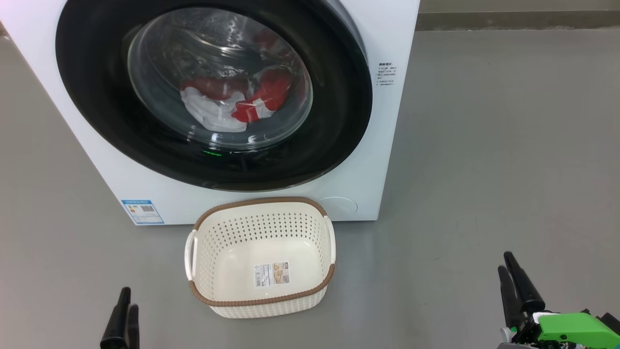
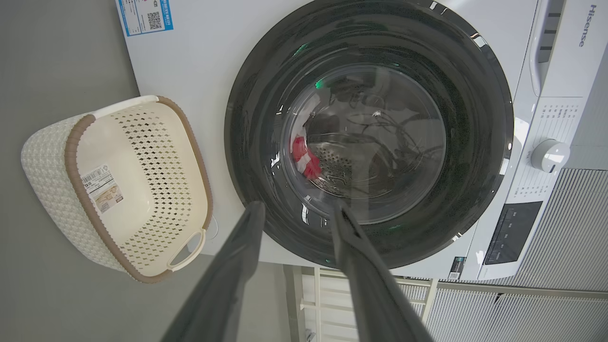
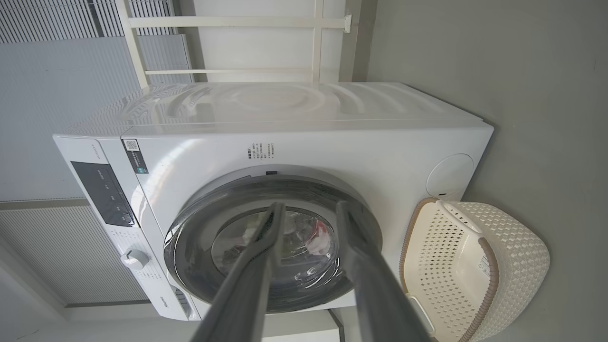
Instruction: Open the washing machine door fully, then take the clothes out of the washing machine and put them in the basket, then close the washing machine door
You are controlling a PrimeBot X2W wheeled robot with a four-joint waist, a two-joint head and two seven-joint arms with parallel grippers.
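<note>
The white washing machine (image 1: 382, 145) stands ahead of me, and its door (image 1: 92, 97), black-rimmed with a glass bowl, lies against the front or only barely ajar. Behind the glass lie the red and white clothes (image 1: 252, 99), also seen as clothes (image 2: 304, 159) in the left wrist view. On the floor just in front of the machine sits the cream basket (image 1: 261, 200) with a brown rim, holding no garments. Low at the left my left gripper (image 1: 130, 298) is open and holds nothing. At the lower right my right gripper (image 1: 504, 261) is open too, well short of door and basket.
Grey floor (image 1: 508, 145) spreads wide to the right of the machine. A control panel with a knob (image 2: 550, 155) runs along the machine's top. Behind the machine stand a white rail frame (image 3: 237, 21) and a ribbed wall panel (image 3: 71, 61).
</note>
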